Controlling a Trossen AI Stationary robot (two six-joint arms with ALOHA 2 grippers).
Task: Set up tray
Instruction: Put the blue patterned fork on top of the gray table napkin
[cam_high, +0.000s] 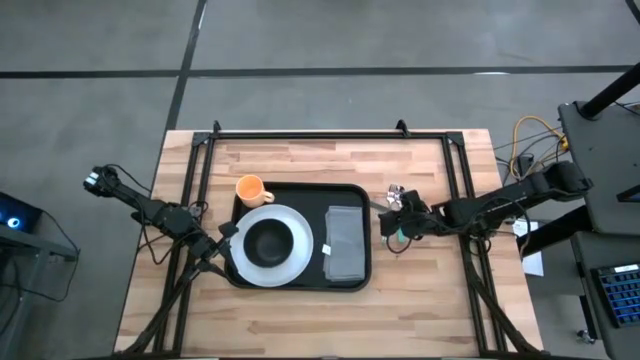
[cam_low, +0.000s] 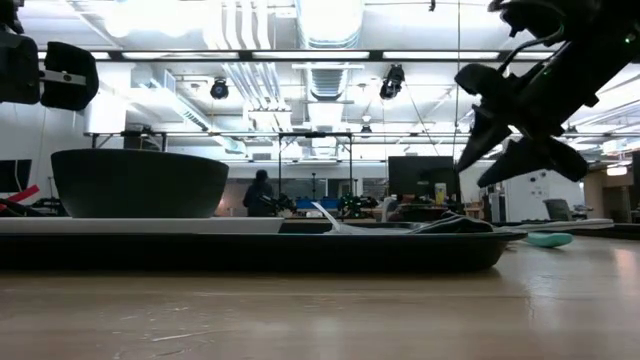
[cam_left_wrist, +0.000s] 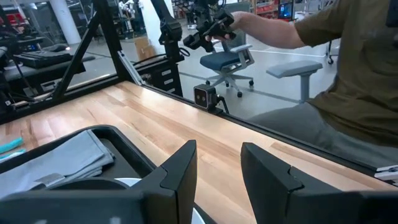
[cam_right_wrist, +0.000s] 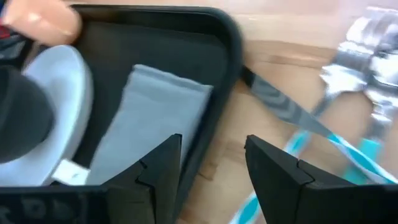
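The black tray (cam_high: 300, 280) lies mid-table. On it are a white plate (cam_high: 290, 262) carrying a dark bowl (cam_high: 268, 243), and on its right side a folded grey napkin (cam_high: 345, 243). An orange cup (cam_high: 250, 188) stands at the tray's far left corner. Cutlery with teal handles (cam_high: 398, 196) lies on the table just right of the tray. My right gripper (cam_right_wrist: 211, 168) hovers open above the tray's right rim (cam_right_wrist: 227, 56), between napkin and cutlery, with nothing between its fingers. My left gripper (cam_left_wrist: 217, 168) stands open at the tray's left edge, holding nothing.
A black frame (cam_high: 330, 135) runs round the far and side edges of the wooden table. A person (cam_left_wrist: 348, 81) sits beyond the table's edge. A bare strip of wood lies in front of the tray (cam_high: 300, 320).
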